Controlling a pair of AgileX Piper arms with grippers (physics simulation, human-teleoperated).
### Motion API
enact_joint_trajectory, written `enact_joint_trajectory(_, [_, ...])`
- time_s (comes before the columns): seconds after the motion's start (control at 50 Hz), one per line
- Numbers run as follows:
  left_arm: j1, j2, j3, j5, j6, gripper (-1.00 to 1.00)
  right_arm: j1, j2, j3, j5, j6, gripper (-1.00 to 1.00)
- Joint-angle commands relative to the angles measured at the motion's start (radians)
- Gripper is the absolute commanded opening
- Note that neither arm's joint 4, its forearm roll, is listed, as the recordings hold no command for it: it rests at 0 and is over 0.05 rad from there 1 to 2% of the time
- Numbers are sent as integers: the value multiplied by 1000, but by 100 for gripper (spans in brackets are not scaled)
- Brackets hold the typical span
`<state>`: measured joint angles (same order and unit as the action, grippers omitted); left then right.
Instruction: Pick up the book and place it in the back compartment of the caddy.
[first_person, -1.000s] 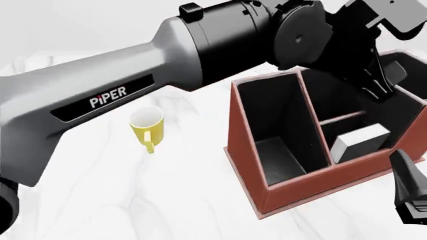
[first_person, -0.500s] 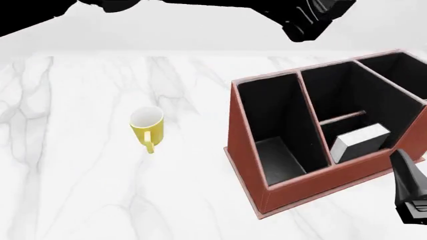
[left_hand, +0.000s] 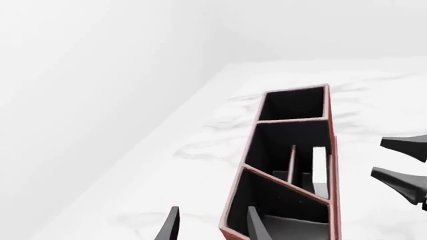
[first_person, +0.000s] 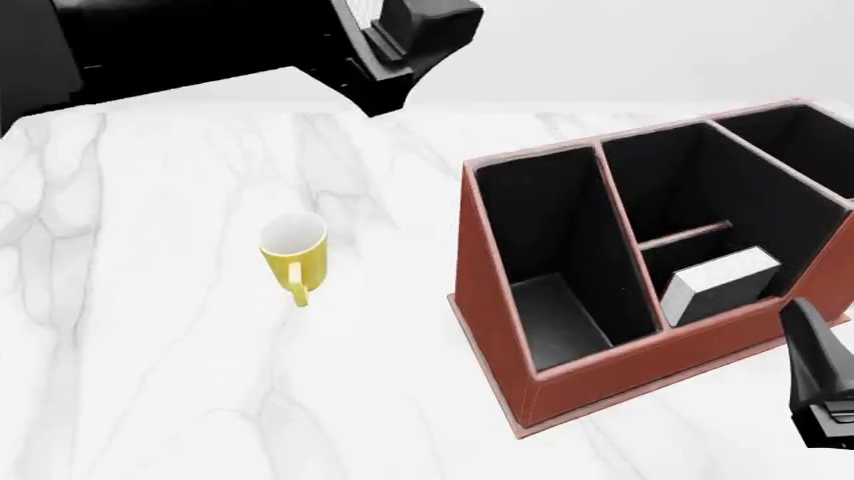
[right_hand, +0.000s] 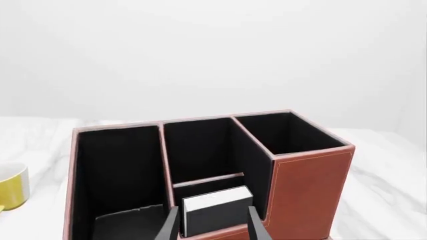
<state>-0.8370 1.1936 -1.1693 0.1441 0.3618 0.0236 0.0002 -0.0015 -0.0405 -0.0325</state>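
The book (first_person: 721, 283) stands in the back compartment (first_person: 661, 272) of the reddish-brown caddy (first_person: 601, 375), white page edges up, between the short cross divider and the low wall. My right gripper (first_person: 821, 390) hovers just outside that low wall, open and empty. Through the right wrist view the book (right_hand: 217, 207) shows beyond the open gripper (right_hand: 212, 227), inside the caddy (right_hand: 307, 185). My left arm's end (first_person: 394, 50) is high at the back left, away from the caddy. The left gripper (left_hand: 213, 227) is open and empty, looking down on the caddy (left_hand: 233, 200) and the book (left_hand: 320, 165).
A yellow mug (first_person: 294, 250) stands upright on the white marble table (first_person: 160, 380), left of the caddy; it also shows as the mug (right_hand: 10, 187) in the right wrist view. The caddy's long cells hold nothing. The right gripper's fingers (left_hand: 400, 145) cross the left wrist view.
The left arm has lifted off the caddy and swung back to the upper left. The book stays in the small cell. The right arm has not moved.
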Motion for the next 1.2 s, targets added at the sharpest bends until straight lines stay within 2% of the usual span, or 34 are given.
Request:
enact_joint_trajectory(0.02, [51,-88,151,-77,-47,100,-2,0,0,1,-1,100])
enact_joint_trajectory(0.08, [91,-112,163,-88,-65,100,0,0,0,0,-2,100])
enact_joint_trajectory(0.1, [86,-124,196,-92,-61,100,-1,0,0,2,1,100])
enact_joint_trajectory(0.16, [100,-121,215,-103,-34,100,-1,0,1,10,5,100])
enact_joint_trajectory(0.18, [113,-126,207,-102,-72,100,-6,0,0,18,18,100])
enact_joint_trajectory(0.22, [116,-130,217,-107,-63,100,17,3,0,35,14,100])
enact_joint_trajectory(0.26, [116,-132,227,-113,-71,100,30,44,-1,20,48,100])
enact_joint_trajectory(0.28, [112,-133,238,-117,-73,100,31,119,-2,-36,77,100])
enact_joint_trajectory(0.34, [110,-133,258,-130,-80,100,34,183,-32,-86,49,100])
enact_joint_trajectory(0.38, [113,-136,268,-136,-92,100,59,163,-88,-47,13,100])
enact_joint_trajectory(0.42, [115,-140,281,-145,-96,100,79,158,-161,2,11,100])
enact_joint_trajectory(0.44, [115,-140,281,-145,-96,100,79,158,-162,3,11,100])
enact_joint_trajectory(0.56, [130,-159,324,-180,-124,100,131,169,-437,129,-78,100])
enact_joint_trajectory(0.62, [140,-165,339,-194,-131,100,143,194,-537,151,-111,100])
enact_joint_trajectory(0.64, [140,-165,339,-194,-131,100,143,194,-537,151,-111,100])
enact_joint_trajectory(0.66, [143,-170,352,-201,-136,100,149,198,-603,176,-126,100])
enact_joint_trajectory(0.72, [148,-176,358,-203,-139,100,145,195,-664,207,-131,100])
enact_joint_trajectory(0.78, [149,-186,367,-205,-143,100,141,183,-804,291,-138,100])
enact_joint_trajectory(0.82, [149,-190,368,-204,-151,100,114,179,-889,336,-122,100])
enact_joint_trajectory(0.84, [145,-198,366,-201,-182,100,102,176,-952,370,-119,100])
enact_joint_trajectory(0.88, [146,-197,365,-200,-181,100,94,175,-994,395,-113,100])
enact_joint_trajectory(0.98, [149,-199,376,-206,-170,100,67,152,-1222,536,-132,100])
enact_joint_trajectory(1.02, [148,-202,381,-208,-174,100,97,150,-1364,640,-97,100])
enact_joint_trajectory(1.04, [148,-202,381,-208,-174,100,97,150,-1366,642,-97,100])
enact_joint_trajectory(1.06, [146,-200,387,-211,-175,100,127,148,-1486,724,-104,100])
enact_joint_trajectory(1.08, [146,-200,387,-211,-175,100,127,149,-1489,726,-104,100])
enact_joint_trajectory(1.1, [144,-195,390,-214,-173,100,156,148,-1621,817,-166,100])
enact_joint_trajectory(1.12, [144,-195,390,-215,-173,100,156,150,-1625,820,-166,100])
enact_joint_trajectory(1.2, [138,-194,389,-219,-175,100,214,135,-1795,951,-311,100])
